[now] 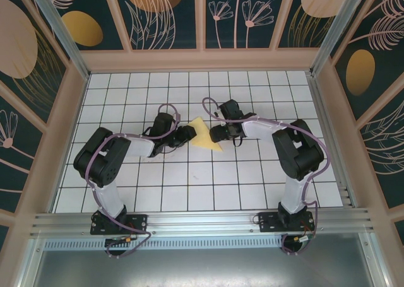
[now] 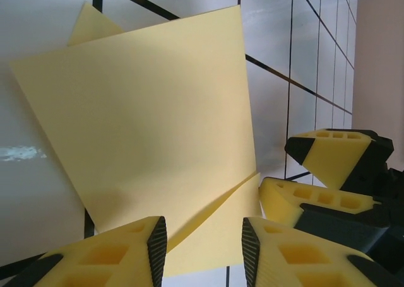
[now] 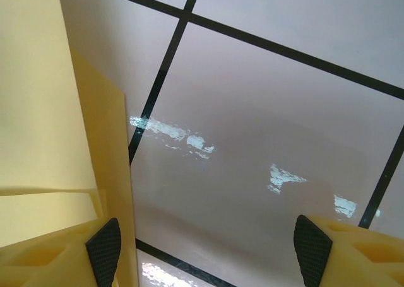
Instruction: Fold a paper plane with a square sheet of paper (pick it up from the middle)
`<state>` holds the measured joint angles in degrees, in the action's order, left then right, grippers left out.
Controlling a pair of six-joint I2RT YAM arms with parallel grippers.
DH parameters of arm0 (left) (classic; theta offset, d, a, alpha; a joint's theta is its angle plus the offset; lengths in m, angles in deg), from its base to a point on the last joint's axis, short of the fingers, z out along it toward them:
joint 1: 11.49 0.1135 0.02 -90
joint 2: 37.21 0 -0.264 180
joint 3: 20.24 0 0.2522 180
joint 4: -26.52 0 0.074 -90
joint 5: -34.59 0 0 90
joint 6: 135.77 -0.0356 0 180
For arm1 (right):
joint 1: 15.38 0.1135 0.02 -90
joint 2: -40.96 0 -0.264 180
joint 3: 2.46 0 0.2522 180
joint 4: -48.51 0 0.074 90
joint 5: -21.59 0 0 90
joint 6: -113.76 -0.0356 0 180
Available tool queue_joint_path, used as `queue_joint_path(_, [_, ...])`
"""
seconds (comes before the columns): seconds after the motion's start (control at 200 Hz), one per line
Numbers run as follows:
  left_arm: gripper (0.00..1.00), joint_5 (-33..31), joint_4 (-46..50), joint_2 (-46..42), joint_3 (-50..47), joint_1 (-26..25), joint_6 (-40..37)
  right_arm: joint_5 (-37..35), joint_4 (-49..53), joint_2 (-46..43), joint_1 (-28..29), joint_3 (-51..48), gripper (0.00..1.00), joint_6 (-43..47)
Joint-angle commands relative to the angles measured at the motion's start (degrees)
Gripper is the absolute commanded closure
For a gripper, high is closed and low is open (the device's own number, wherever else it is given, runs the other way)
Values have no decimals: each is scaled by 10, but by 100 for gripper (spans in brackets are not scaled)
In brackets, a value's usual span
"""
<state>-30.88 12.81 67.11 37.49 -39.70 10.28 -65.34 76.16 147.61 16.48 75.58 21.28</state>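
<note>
Flanking a partly folded square sheet of paper (image 1: pixel 205 134) just beyond the middle of the white tiled table (image 1: pixel 189 173), both grippers have their fingers spread.

The left gripper (image 1: pixel 188 134) is at the sheet's left edge and the right gripper (image 1: pixel 214 134) at its right edge. From the left wrist, the pale yellow sheet (image 2: pixel 145 110) shows a diagonal crease near its lower right corner and a second layer peeking out at its upper left. Its lower edge reaches into the open gap of the left gripper (image 2: pixel 205 243). Whether it touches either pad cannot be told. From the right wrist, the paper (image 3: pixel 38 110) lies along the left side, close against one finger, while the right gripper (image 3: pixel 208 249) is wide open over bare tile.
</note>
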Motion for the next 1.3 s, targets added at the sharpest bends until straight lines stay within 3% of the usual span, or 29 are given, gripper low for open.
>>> queue_joint_path(0.0, [58, -23, 25, -17, 0, -4, -13, 6, -4, -2, -2, -9, 25, 0])
queue_joint_path(0.21, [55, -43, 51, -30, -4, -3, -23, -2, 4, -4, -2, -7, 25, 2])
queue_joint_path(0.625, [57, -42, 57, -24, 0, -4, -30, 99, -6, -107, -19, -27, 24, 0])
queue_joint_path(0.766, [56, -43, 56, -24, 0, -4, -30, 126, 12, -86, -12, -22, 24, 18])
queue_joint_path(1.296, [54, -53, 68, -32, -3, -4, -30, 60, 58, 13, -8, 36, 26, -1])
